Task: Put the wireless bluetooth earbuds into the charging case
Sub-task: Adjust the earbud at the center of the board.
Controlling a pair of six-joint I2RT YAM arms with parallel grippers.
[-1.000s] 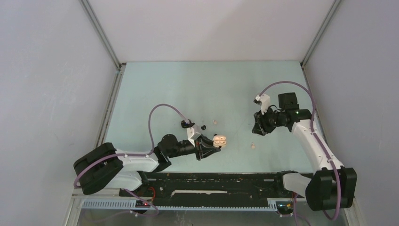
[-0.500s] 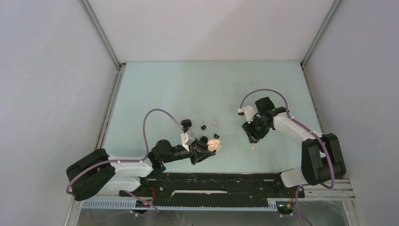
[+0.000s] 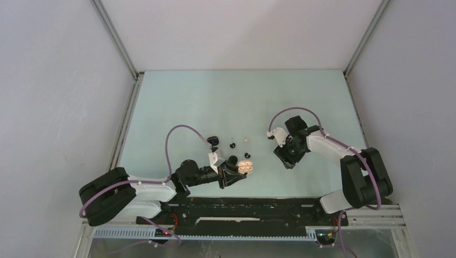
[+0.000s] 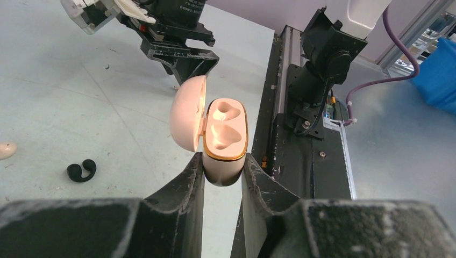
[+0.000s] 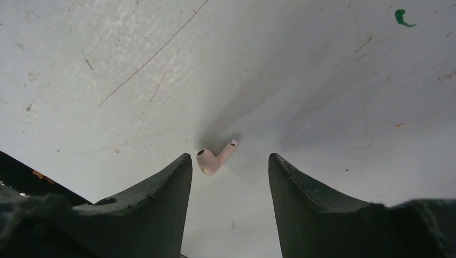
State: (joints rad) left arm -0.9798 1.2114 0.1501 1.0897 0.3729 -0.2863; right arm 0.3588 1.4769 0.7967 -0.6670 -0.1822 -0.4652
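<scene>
**Pink-beige case pinched at left; right pincer spread over a loose bud**

Pink-beige charging case [image 4: 226,140] sits upright btwn the fingers of the left gripper [image 4: 222,161], which is pinching its lower body from both sides; lid is swung open to one side, gold rim showing, both wells empty. That detail comes from the left wrist cam only; the top cam gives just a small pale blob w/ two spots at the tip of the left arm.

Right gripper [image 5: 228,161] is spread, fingers pointing down at the table [image 3: 188,97]; a whitish-beige earbud [image 5: 214,157] lies on the surface in the gap, nearer one finger than the other, contact w/ it can't be told. Only the right wrist cam shows this bud; from the top cam the gripper body covers it, and the left wrist cam shows the gripper beyond the case but not what's under it.

Black earbud [image 4: 82,171] lies curled on the table beside the case; a second pale earbud [image 4: 5,149] is cut off at the frame edge. Top cam places both just beyond the case, and the two grippers apart, w/ bare table btwn them.
</scene>
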